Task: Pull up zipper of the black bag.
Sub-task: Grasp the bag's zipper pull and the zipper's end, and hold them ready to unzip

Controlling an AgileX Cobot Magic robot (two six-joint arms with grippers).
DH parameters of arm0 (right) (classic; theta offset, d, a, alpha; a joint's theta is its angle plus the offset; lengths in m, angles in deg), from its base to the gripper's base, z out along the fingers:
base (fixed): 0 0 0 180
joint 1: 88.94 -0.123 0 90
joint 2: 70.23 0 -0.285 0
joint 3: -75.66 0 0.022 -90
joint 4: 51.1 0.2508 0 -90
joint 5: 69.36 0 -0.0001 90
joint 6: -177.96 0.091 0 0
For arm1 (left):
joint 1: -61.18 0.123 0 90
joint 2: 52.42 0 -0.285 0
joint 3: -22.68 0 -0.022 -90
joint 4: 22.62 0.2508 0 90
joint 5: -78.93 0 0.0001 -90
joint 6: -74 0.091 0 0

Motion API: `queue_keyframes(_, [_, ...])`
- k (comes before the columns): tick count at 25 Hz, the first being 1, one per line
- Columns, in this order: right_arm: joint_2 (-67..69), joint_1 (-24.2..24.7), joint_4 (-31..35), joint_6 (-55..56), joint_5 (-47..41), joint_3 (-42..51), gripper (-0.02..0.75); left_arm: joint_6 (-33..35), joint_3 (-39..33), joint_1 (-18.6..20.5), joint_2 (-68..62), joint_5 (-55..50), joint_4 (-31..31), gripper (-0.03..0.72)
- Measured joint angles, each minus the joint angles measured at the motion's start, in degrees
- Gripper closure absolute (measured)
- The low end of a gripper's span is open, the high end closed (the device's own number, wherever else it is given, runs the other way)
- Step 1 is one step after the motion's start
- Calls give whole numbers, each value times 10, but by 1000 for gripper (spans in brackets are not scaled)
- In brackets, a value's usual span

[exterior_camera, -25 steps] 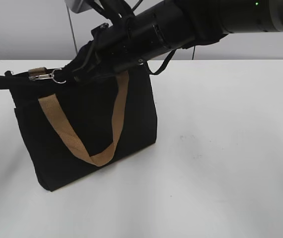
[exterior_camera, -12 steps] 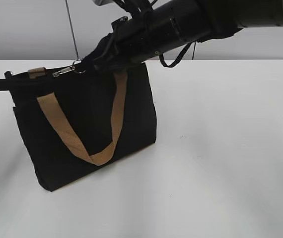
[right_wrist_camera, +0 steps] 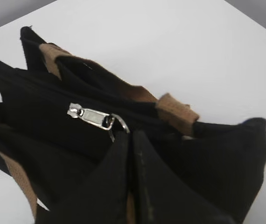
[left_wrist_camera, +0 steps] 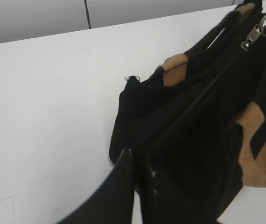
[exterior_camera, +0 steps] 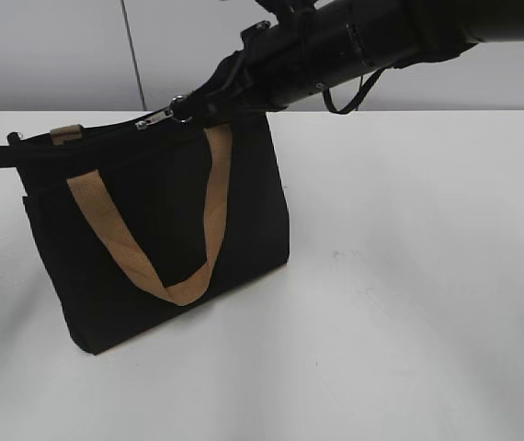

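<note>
Your right fingers (right_wrist_camera: 129, 135) clenched on the zipper (right_wrist_camera: 98, 118) ring; left fingers (left_wrist_camera: 136, 164) pinching the bag (exterior_camera: 161, 239) end.

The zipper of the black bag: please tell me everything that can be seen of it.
The zipper is a thin black line along the top edge of the black bag, with a small silver metal pull and a ring. The pull lies nearly flat, its ring toward the right gripper, whose fingers are shut on the ring. In the exterior view the pull sits past the middle of the top edge. The left gripper pinches the bag's far end.
</note>
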Motion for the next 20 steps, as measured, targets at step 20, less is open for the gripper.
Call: queue_keyframes(20, [-1,64,6,11,-30,0,708,0,0,0,1,0,-8,663])
